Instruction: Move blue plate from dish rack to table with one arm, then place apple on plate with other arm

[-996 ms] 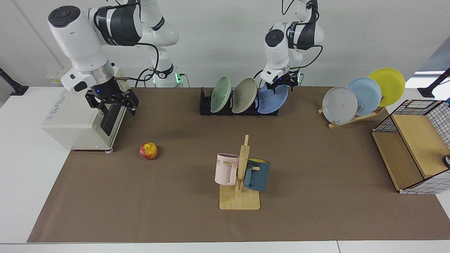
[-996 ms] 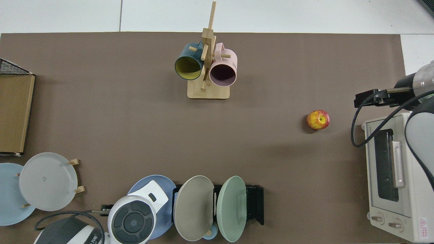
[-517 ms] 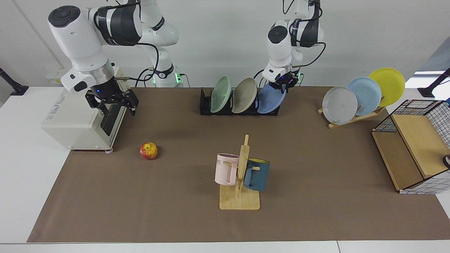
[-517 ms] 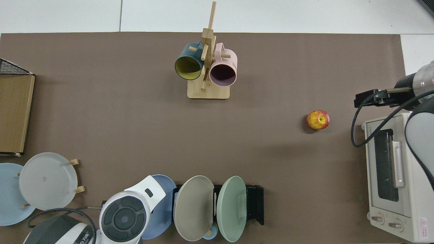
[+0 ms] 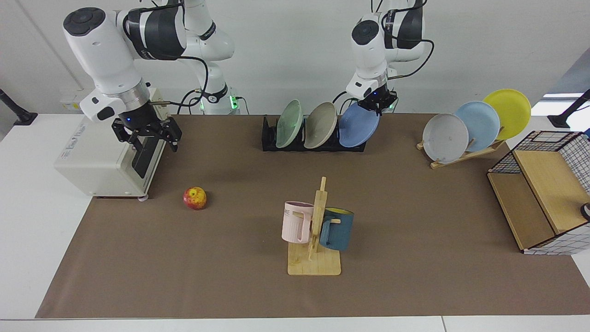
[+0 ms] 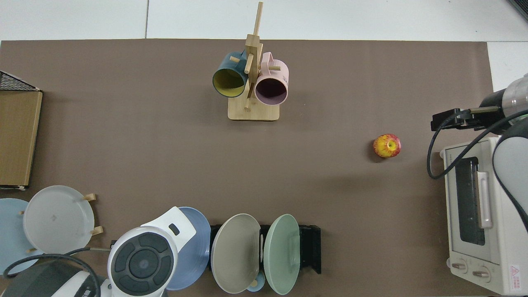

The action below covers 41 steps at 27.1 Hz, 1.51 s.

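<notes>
- Left gripper (image 5: 377,102): you have it clamped on the upper rim of the blue plate (image 5: 358,125), at about 1 o'clock on the plate's face in the facing view.
- Blue plate: tilted, at the end of the dish rack (image 5: 272,138) nearest the wooden plate stand (image 5: 465,154); whether its lower edge touches the rack, you cannot tell. In the top view the arm's wrist covers part of it.
- Dish rack: at 12 o'clock on the worktop (image 5: 415,221) in the facing view; it also holds a beige plate (image 5: 320,125) and a pale green plate (image 5: 289,123).
- Right gripper (image 5: 148,137): your waiting arm holds it in the air in front of the toaster oven (image 5: 99,159), fingers spread apart, holding nothing.
- Apple (image 5: 195,198): on the brown mat, at about 5 o'clock from the right gripper, well apart from the blue plate.
- Mug tree (image 5: 315,230): mid-worktop, carrying a pink mug (image 5: 295,221) and a dark blue mug (image 5: 336,229).
</notes>
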Each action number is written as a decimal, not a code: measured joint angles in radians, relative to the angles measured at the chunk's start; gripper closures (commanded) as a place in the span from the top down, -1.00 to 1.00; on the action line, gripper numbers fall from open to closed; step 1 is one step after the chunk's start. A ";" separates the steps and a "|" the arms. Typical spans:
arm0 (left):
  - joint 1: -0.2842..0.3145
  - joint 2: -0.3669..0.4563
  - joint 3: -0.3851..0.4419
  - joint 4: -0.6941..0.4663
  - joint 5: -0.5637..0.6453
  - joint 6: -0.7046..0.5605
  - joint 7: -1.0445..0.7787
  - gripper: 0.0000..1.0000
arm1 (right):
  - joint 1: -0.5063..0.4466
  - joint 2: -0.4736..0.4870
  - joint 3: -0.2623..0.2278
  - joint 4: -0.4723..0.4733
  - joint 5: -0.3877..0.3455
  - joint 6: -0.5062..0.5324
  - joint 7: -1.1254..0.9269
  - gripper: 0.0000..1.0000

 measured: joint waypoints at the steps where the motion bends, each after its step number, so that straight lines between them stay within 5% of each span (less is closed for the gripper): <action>1: 0.011 0.000 0.000 0.013 0.001 -0.004 0.003 -1.00 | 0.000 0.000 0.000 0.000 0.000 0.000 0.000 1.00; 10: 0.195 0.077 0.014 0.224 -0.001 -0.009 0.068 -1.00 | 0.000 -0.001 -0.001 0.000 0.000 0.000 0.000 1.00; 17: 0.210 0.271 0.085 0.401 -0.018 0.012 0.012 -1.00 | -0.005 -0.009 -0.008 0.000 0.001 0.000 0.013 1.00; 23: 0.210 0.354 0.080 0.428 -0.105 0.101 -0.109 -1.00 | -0.001 0.001 0.002 -0.012 0.002 0.039 0.095 1.00; 32: 0.118 0.535 0.061 0.419 -0.135 0.299 -0.294 -1.00 | 0.023 0.101 0.007 -0.043 0.002 0.119 0.110 1.00; 41: -0.019 0.672 0.056 0.382 -0.136 0.495 -0.411 -1.00 | 0.042 0.168 0.008 -0.205 0.002 0.358 0.110 1.00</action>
